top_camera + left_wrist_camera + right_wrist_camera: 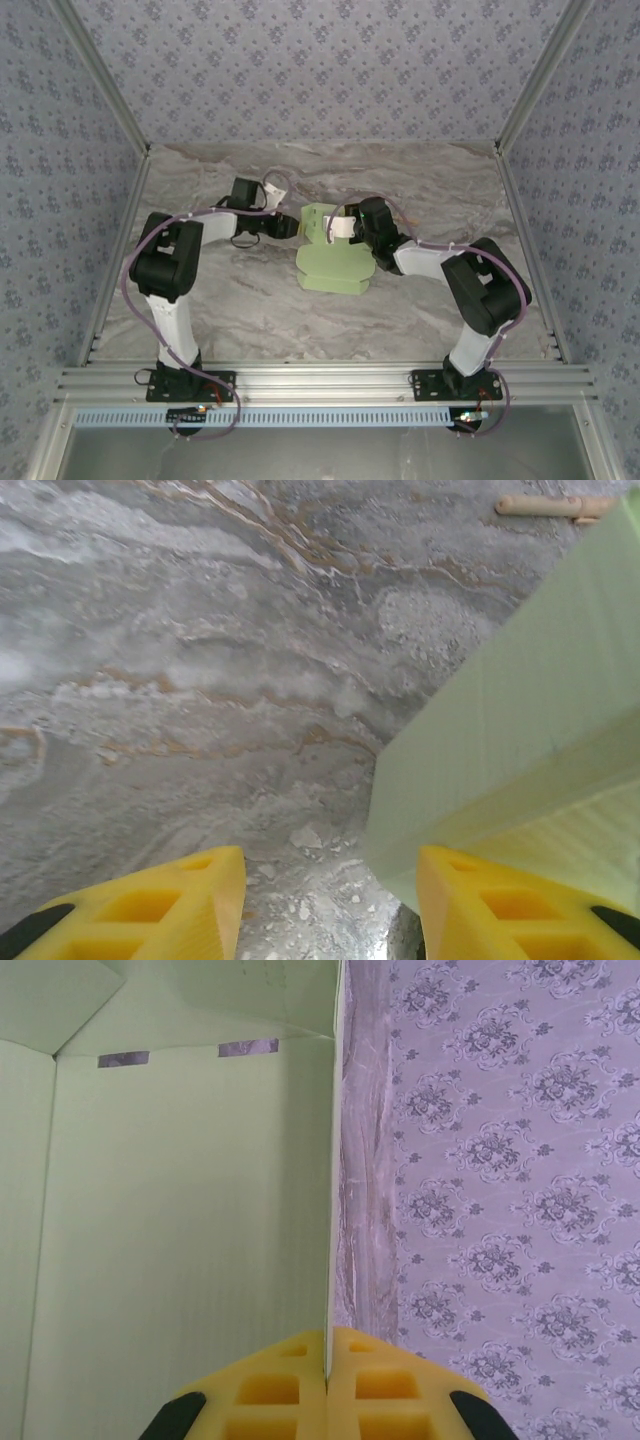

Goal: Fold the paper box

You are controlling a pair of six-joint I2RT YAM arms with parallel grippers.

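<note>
Right pincer (327, 1345) pinches upright wall of paper box (180, 1210).

overall: bright, even, diffuse; light reads as overhead. no blown highlights.
top view: sharp throughout. faint soft shadows on the worktop (250, 300). mild wide-angle splay toward the edges.
left wrist: worktop grain crisp mid-frame, softer at the far end. left end effector (330, 860) slightly blurred at the bottom edge. dark shadow strip and a small gleam under the paper box (520, 710).
right wrist: box wall flat-lit, dimmer toward its right edge. right end effector (327, 1345) soft; wallpaper (500, 1210) in focus.
</note>
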